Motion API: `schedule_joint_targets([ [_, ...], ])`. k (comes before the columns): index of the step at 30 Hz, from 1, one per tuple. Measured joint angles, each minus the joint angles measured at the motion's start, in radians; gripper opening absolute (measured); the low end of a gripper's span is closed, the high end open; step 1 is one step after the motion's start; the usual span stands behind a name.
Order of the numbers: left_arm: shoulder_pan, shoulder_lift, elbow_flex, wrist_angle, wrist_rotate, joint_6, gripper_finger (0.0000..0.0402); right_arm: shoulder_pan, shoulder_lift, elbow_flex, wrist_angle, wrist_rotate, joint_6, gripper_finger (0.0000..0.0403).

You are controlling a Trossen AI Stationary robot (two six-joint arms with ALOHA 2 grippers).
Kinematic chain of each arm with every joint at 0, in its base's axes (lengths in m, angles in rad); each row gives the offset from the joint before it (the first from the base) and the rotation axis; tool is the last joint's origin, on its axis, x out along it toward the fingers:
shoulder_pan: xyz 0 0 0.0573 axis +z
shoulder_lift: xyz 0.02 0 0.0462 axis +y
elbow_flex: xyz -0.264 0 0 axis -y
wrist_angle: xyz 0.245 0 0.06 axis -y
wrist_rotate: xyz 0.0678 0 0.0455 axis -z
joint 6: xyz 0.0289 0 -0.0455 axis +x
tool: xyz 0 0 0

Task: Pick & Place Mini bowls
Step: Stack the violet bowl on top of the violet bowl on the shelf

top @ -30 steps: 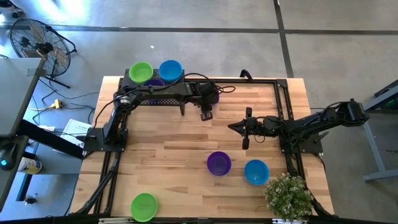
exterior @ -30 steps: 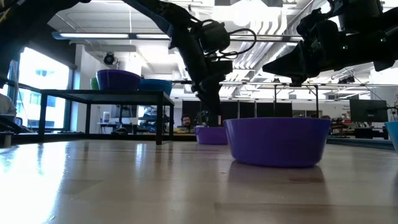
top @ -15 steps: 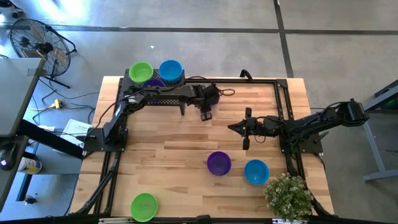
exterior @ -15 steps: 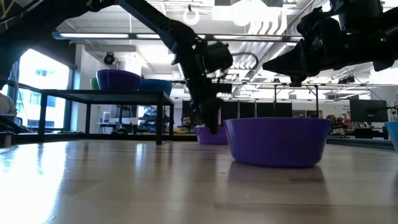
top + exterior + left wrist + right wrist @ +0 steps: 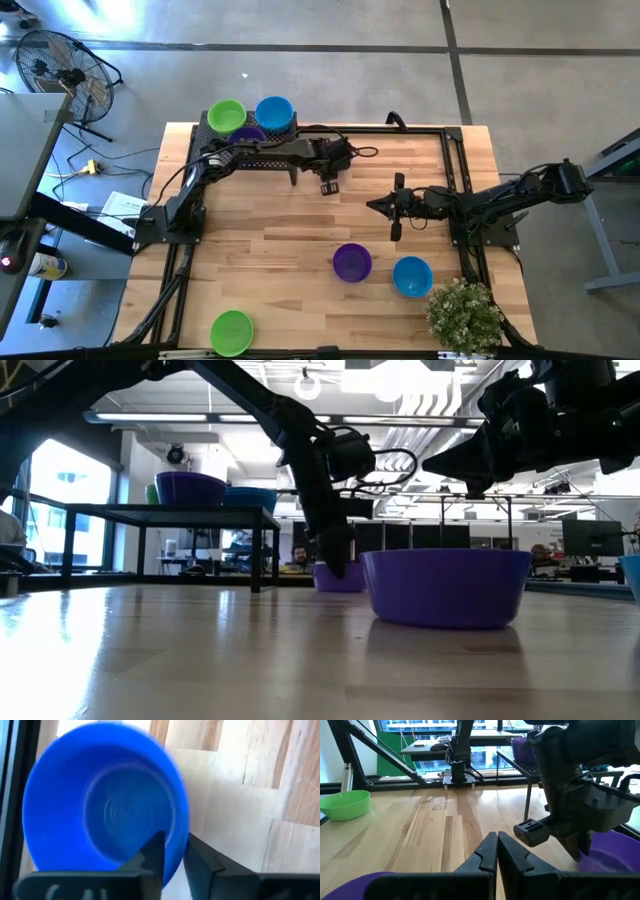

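Note:
My left gripper [image 5: 329,186] reaches over the table's far middle and is shut on a small purple mini bowl [image 5: 338,576] that stands on the table; this bowl also shows in the left wrist view [image 5: 102,805] and the right wrist view [image 5: 615,852]. From above the arm hides it. My right gripper [image 5: 395,212] hovers shut to its right, touching nothing. Another purple bowl [image 5: 352,262], a blue one [image 5: 412,276] and a green one [image 5: 232,330] rest on the table. A green [image 5: 227,115], a blue [image 5: 274,112] and a purple bowl [image 5: 247,133] sit on the black rack. My left gripper has the purple bowl by its rim [image 5: 176,851], one finger [image 5: 152,855] inside the bowl and the other [image 5: 200,862] outside its wall. The fingers come from above, slanting down. The bowl stands upright with its base on the table.
The black mesh rack [image 5: 250,155] stands at the table's far left corner. A black frame [image 5: 455,150] runs along the far and right edges. A potted plant [image 5: 465,315] sits at the near right corner. Bare wood lies across the left and middle.
My left gripper has come down toward the purple bowl at the far middle, tipping as its wrist drew a little toward the rack. The bowl has stayed on the table. My right arm has kept still.

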Motion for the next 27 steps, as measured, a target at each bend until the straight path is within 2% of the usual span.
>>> schedule_joint_targets([
  [5,-0.007,0.000,0.000,-0.002,-0.001,0.034,0.0008,0.000,0.000,0.000,0.000,0.000,0.000,0.0001],
  [9,-0.015,-0.007,0.040,-0.060,0.001,0.030,0.0008,0.000,0.000,0.000,-0.001,0.000,-0.003,0.0002],
  [18,-0.050,-0.023,0.231,-0.212,0.023,0.030,0.0003,0.000,0.000,0.000,-0.001,0.000,-0.003,0.0001],
  [22,-0.058,-0.072,0.246,-0.234,0.023,0.023,0.0002,0.000,0.000,0.000,-0.003,-0.005,-0.002,0.0002],
  [27,-0.084,-0.150,0.234,-0.281,-0.038,0.000,0.0001,0.000,0.000,0.000,-0.009,-0.018,-0.002,0.0001],
])
